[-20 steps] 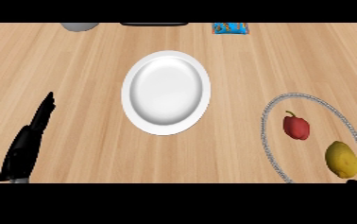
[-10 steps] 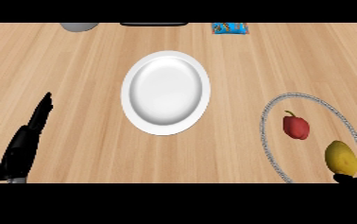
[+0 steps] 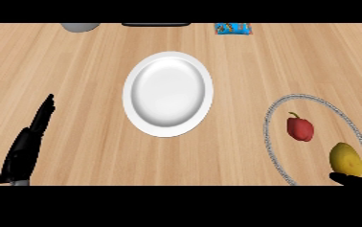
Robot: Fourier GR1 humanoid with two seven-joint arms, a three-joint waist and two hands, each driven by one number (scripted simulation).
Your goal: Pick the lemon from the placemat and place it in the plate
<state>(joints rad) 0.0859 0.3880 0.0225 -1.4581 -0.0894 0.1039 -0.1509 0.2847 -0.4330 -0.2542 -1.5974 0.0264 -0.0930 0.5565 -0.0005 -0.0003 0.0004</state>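
A yellow lemon (image 3: 345,157) lies at the lower right, on a round placemat (image 3: 271,144) with a grey rim, partly cut off by the view's right edge. A red pepper-like fruit (image 3: 300,129) lies on the same mat, up and left of the lemon. The white plate (image 3: 168,93) sits in the middle of the wooden counter with nothing on it. A small black part of my right hand (image 3: 348,178) shows at the lower right corner, just below the lemon; its fingers are hidden. My left hand (image 3: 27,147) rests at the lower left, fingers straight and pointing up.
Along the far edge of the counter are a grey object (image 3: 80,27), a dark flat object (image 3: 155,24) and a blue packet (image 3: 233,28). Bare wood lies between the plate and the placemat.
My right hand has come into view at the lower right corner, rising toward the lemon. The left hand has barely shifted. Lemon, red fruit and plate have not moved.
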